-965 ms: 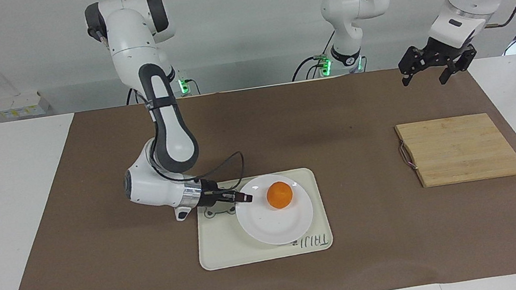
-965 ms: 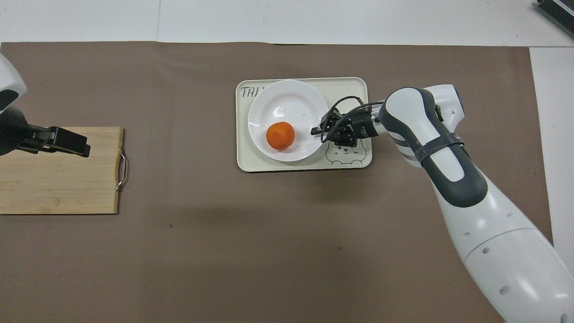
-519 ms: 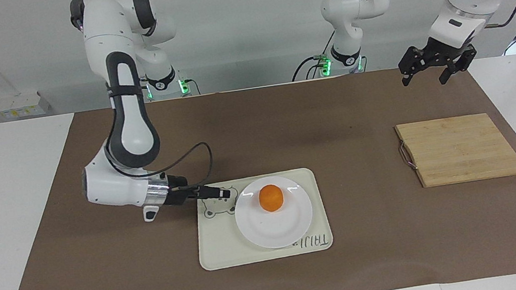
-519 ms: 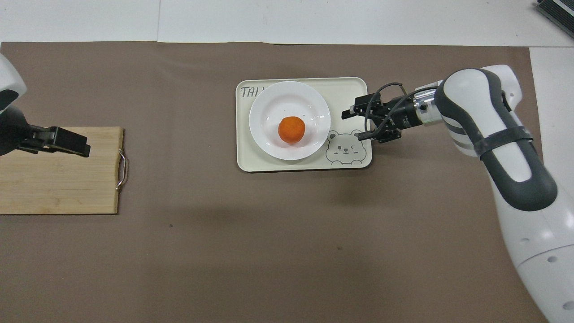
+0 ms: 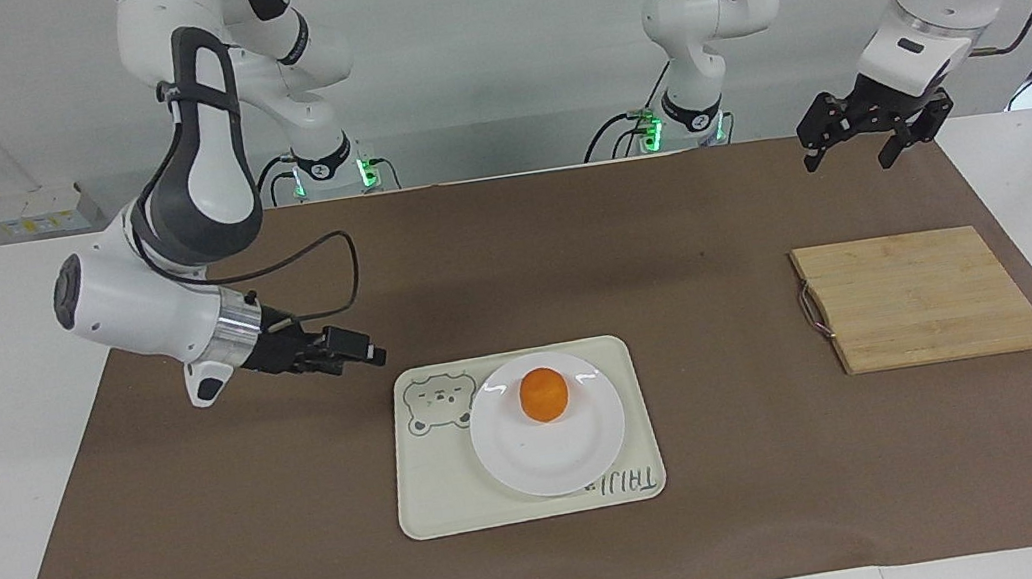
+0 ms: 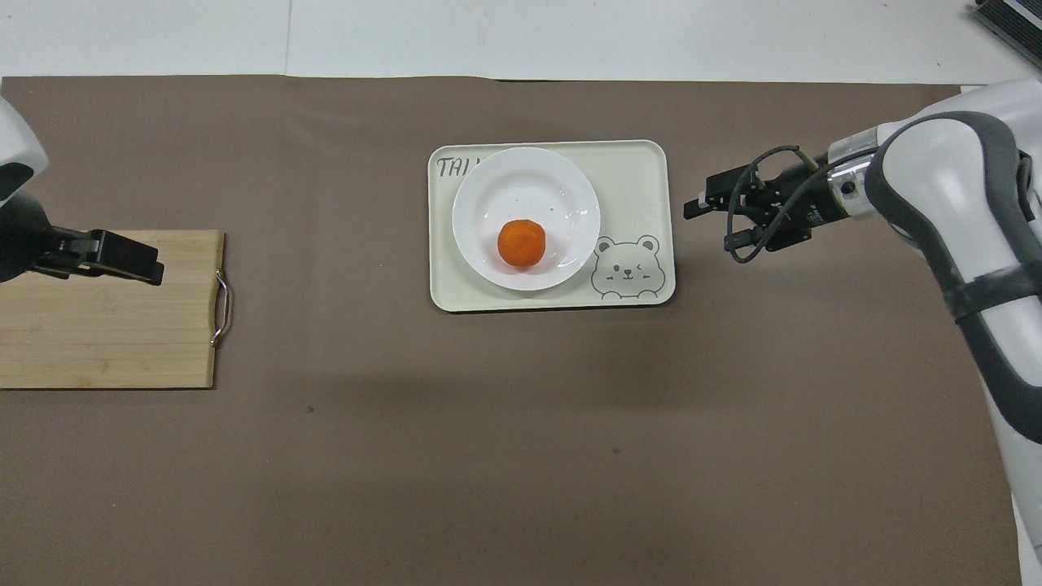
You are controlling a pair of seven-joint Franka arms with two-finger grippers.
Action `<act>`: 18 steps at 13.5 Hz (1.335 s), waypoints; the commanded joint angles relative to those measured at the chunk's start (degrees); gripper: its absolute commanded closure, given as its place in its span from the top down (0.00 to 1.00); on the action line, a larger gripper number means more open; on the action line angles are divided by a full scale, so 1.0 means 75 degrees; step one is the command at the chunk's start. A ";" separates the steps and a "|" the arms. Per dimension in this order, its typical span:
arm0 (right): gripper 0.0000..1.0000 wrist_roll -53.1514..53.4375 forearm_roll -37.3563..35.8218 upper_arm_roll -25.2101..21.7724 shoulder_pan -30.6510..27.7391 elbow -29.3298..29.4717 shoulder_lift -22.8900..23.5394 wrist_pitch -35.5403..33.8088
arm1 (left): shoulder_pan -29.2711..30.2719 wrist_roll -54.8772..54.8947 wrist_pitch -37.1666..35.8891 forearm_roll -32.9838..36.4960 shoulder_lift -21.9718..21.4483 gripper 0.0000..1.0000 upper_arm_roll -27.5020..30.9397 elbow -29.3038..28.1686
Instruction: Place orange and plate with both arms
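In the facing view the white plate [image 5: 549,436] lay in the lower middle of the frame, resting on the cream tray [image 5: 445,501] with its bear drawing, and the orange [image 5: 543,395] sat on the plate toward the plate's upper edge, the side nearer the robots. In the overhead view the same plate [image 6: 526,187] showed a little above the frame's centre, the orange [image 6: 520,243] in its lower part and the bear drawing at the tray's [image 6: 643,167] lower right corner. The right gripper [image 5: 367,352] hung in the air at centre left of the facing frame, over the brown mat [image 5: 207,535] just off the tray's upper left corner, touching neither tray nor plate; its fingers stood apart and it held nothing. From overhead that right gripper [image 6: 702,202] appeared at right of centre, just beside the tray's right edge. The left gripper [image 5: 845,150] waited raised at the upper right of the facing frame, above the mat near the table's back edge and higher in the frame than the wooden cutting board [image 5: 916,299]; its fingers were spread and empty. Overhead, the left gripper [image 6: 142,264] sat at the left edge of the frame, overlapping the board's [image 6: 106,342] upper part.
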 commanded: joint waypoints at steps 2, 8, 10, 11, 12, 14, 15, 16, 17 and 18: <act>1.00 0.0082 -0.1702 0.0034 0.0027 -0.0073 -0.0674 0.0021 | 0.0023 0.0004 -0.0171 0.0150 0.0085 1.00 -0.0008 0.0214; 1.00 0.0186 -0.4293 0.0116 0.0133 -0.0073 -0.1740 -0.0153 | 0.0023 0.0004 -0.0171 0.0150 0.0096 1.00 -0.0008 0.0214; 1.00 0.0561 -0.4775 0.0140 0.0121 -0.0038 -0.1998 -0.0271 | 0.0023 0.0004 -0.0171 0.0150 0.0085 1.00 -0.0008 0.0214; 1.00 0.0632 -0.4835 0.0140 0.0133 -0.0026 -0.2104 -0.0330 | 0.0023 -0.0008 -0.0183 0.0150 0.0085 1.00 -0.0008 0.0214; 1.00 0.0690 -0.4906 0.0151 0.0133 -0.0026 -0.2174 -0.0458 | 0.0023 0.0004 -0.0171 0.0150 0.0096 1.00 -0.0008 0.0214; 1.00 0.0679 -0.4977 0.0152 0.0121 0.0206 -0.2280 -0.0914 | 0.0023 0.0004 -0.0183 0.0150 0.0085 1.00 -0.0008 0.0214; 1.00 0.0691 -0.5000 0.0140 0.0121 0.0417 -0.2339 -0.1160 | 0.0023 0.0004 -0.0171 0.0150 0.0096 1.00 -0.0008 0.0214; 1.00 0.0679 -0.5000 0.0140 0.0121 0.0500 -0.2467 -0.1325 | 0.0023 0.0004 -0.0183 0.0150 0.0096 1.00 -0.0008 0.0214; 1.00 0.0679 -0.5000 0.0140 0.0121 0.0513 -0.2596 -0.1419 | 0.0023 0.0004 -0.0171 0.0150 0.0085 1.00 -0.0008 0.0214; 1.00 0.0679 -0.4977 0.0151 0.0121 0.0501 -0.2725 -0.1466 | 0.0023 0.0004 -0.0171 0.0150 0.0085 1.00 -0.0008 0.0214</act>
